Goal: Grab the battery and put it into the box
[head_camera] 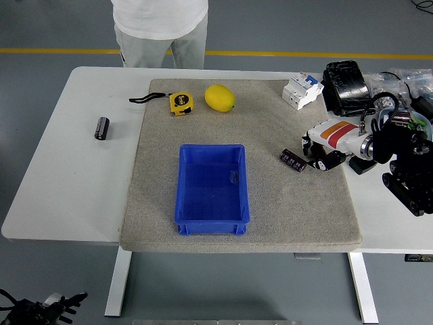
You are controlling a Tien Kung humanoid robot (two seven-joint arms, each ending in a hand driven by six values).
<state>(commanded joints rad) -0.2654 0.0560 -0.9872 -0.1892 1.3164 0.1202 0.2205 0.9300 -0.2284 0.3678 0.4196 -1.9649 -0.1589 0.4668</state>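
White counter (61, 183), smooth, rounded corners; a grey speckled mat (270, 203), rough like stone or felt, covers its middle and right.

Battery (293, 160): short dark cylinder with a purplish wrap, lying on its side on the mat toward the counter's right edge. Right robot hand (318, 157), white shell with an orange-red stripe and black fingers, sits just beside the battery on its right. Fingers curl down toward the mat; can't tell whether they touch the battery or close on anything, since the tips blur into dark shapes. The black arm behind it runs off the right edge, partly cut off.

Box (212, 188): blue plastic, rectangular, open top, ribbed rim, mid-mat near the counter's front edge. Small mark on its inner right wall, unclear what.

Second cylinder (101, 128), dark and glossy, lies on bare counter near the left edge. Tape measure (180, 103), yellow case with black strap, and a lemon (219, 97), smooth yellow oval, sit near the back edge. White breaker block (301, 89) sits toward the back right. Beside it is a black shiny wrapped bundle (346, 87) plus tangled cables at the back right corner, hard to sort out.

Person (160, 27) stands at the far side, white top, light trousers, cut off above the waist; hands not seen.
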